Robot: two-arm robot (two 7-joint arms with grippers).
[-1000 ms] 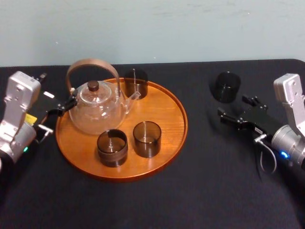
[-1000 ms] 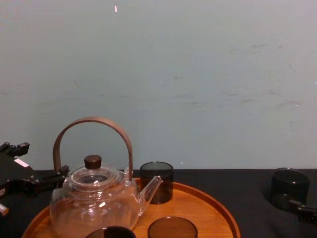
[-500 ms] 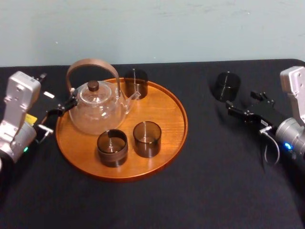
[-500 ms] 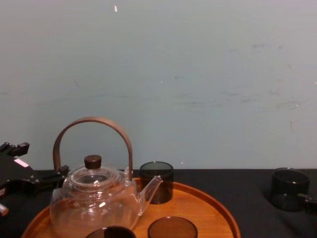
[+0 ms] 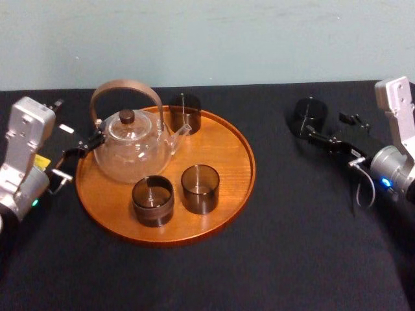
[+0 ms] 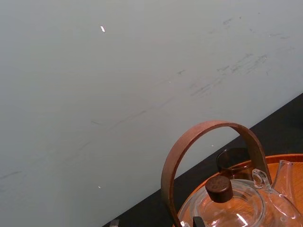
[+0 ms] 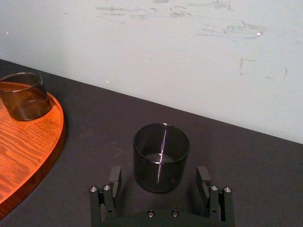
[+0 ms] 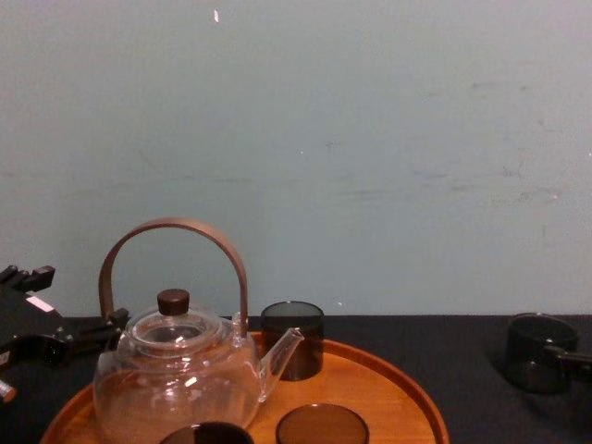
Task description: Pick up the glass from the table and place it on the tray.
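- The glass (image 5: 309, 116), a dark smoky tumbler, stands upright on the black worktop (image 5: 285, 246), to the right of the tray (image 5: 241, 184) and well apart from it.
- The right end effector (image 7: 159, 176) is low at the glass with its jaws spread wide. In the right wrist view the glass sits between the 2 fingers (image 7: 115, 177) with a gap on each side, so nothing is gripped.
- In the chest view the glass (image 8: 535, 351) is at the far right, with a black finger (image 8: 572, 355) reaching in at its right side.
- The round wooden tray carries a clear teapot (image 5: 133, 148) with a brown hoop handle and 3 more dark glasses (image 5: 199, 188). 1 stands behind the spout and 2 stand side by side at the front.
- The left end effector (image 5: 76, 133) is parked just beside the tray's left rim, next to the teapot, with its jaws apart and holding nothing.
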